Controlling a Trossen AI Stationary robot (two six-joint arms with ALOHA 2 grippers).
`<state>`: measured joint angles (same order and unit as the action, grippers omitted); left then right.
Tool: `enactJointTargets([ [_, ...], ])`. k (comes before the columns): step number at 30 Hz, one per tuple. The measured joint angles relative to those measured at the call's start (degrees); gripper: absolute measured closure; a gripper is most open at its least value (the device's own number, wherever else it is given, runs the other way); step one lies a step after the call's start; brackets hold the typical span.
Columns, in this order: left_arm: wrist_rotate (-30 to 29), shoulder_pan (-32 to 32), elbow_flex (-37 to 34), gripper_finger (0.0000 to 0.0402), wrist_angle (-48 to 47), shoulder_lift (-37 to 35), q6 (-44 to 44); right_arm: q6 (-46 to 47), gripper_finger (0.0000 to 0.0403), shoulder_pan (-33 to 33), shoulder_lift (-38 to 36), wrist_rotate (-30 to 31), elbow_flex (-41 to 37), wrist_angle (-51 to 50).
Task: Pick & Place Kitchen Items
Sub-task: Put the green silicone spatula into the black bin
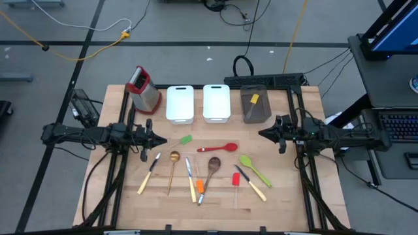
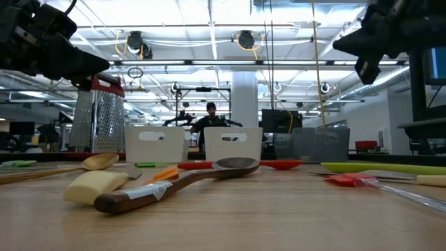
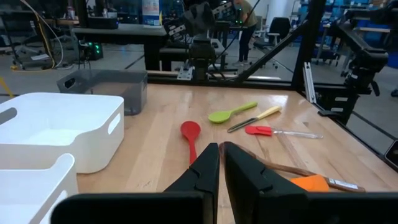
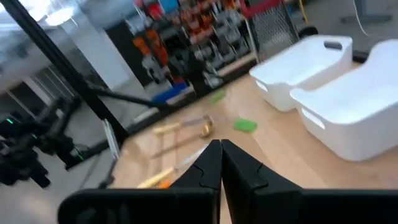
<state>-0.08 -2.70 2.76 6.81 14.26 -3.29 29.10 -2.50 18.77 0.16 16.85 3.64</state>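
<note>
Several kitchen items lie flat on the wooden table between my two arms. Among them are a small green spatula [image 1: 185, 140], a red spoon [image 1: 219, 148], a green spoon [image 1: 253, 168], a gold spoon [image 1: 173, 166], a wooden spoon [image 1: 211, 168], an orange spatula [image 1: 198, 187], a red spatula [image 1: 236, 181] and cream-handled knives [image 1: 149, 173]. A yellow spatula [image 1: 253, 100] lies inside the grey tray [image 1: 255, 114]. My left gripper [image 1: 163, 140] hovers shut at the table's left side, pointing level toward the items. My right gripper [image 1: 261, 134] hovers shut at the right side, also level and holding nothing.
A red-topped metal grater [image 1: 144, 88] stands at the far left. Two white trays [image 1: 180, 103] [image 1: 216, 102] sit along the far edge beside the grey tray. A person [image 2: 210, 118] shows in the room beyond the table.
</note>
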Motion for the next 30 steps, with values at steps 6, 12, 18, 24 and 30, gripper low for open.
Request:
enactJointTargets([
  [6, 0.0, 0.0, 0.0, 0.0376, 0.5, 0.0, 0.0, 0.3, 0.0403, 0.0, -7.1, 0.0, -7.1, 5.5],
  [12, 0.0, 0.0, 0.3, 0.0376, 0.2, 0.0, 0.0, 1.3, 0.0403, 0.0, -11.8, 0.0, -10.8, 5.5],
  [18, 0.0, 0.0, 4.6, 0.0376, -4.5, 0.0, -0.8, -1.6, 0.0403, 0.0, -14.4, 0.0, -12.3, 5.5],
  [24, 0.0, 0.0, 14.9, 0.0376, -24.4, 2.2, -3.6, -5.4, 0.0403, 0.0, -15.4, 0.0, -12.3, 4.8],
  [30, 0.2, 0.0, 25.1, 0.0376, -40.5, 8.8, -10.3, -6.0, 0.0403, 0.0, -15.4, 0.2, -12.4, 4.8],
])
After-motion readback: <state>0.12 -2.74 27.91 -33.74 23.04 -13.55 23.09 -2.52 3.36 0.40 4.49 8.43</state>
